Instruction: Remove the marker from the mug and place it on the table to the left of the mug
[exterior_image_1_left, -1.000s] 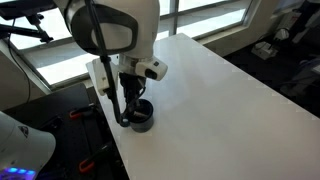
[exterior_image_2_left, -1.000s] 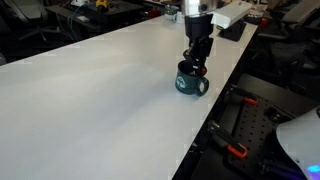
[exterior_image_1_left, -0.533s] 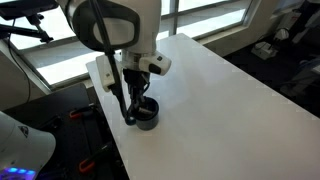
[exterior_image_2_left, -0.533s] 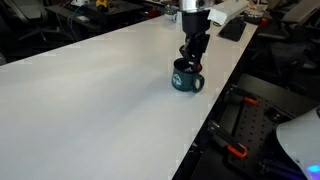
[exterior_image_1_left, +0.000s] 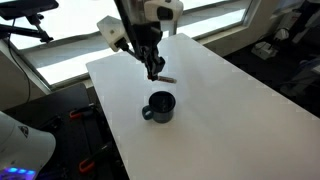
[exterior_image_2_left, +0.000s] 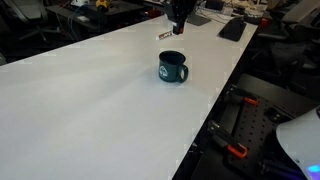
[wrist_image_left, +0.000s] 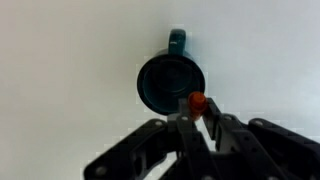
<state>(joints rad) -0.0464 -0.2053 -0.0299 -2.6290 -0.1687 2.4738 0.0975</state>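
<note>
The dark teal mug stands upright and empty on the white table, handle to its side; it also shows in the exterior view and the wrist view. My gripper hangs well above and beyond the mug, also seen in an exterior view. It is shut on the reddish-orange marker, whose tip pokes out between the fingers. In both exterior views the marker's end sticks out sideways from the fingers, above the table.
The mug stands well in from the table's near edge. A dark keyboard lies at a far corner of the table. Windows and dark floor with red clamps surround the table.
My gripper has risen out of the mug with the marker in it and moved away over the table. The mug has shifted slightly and now stands free.
</note>
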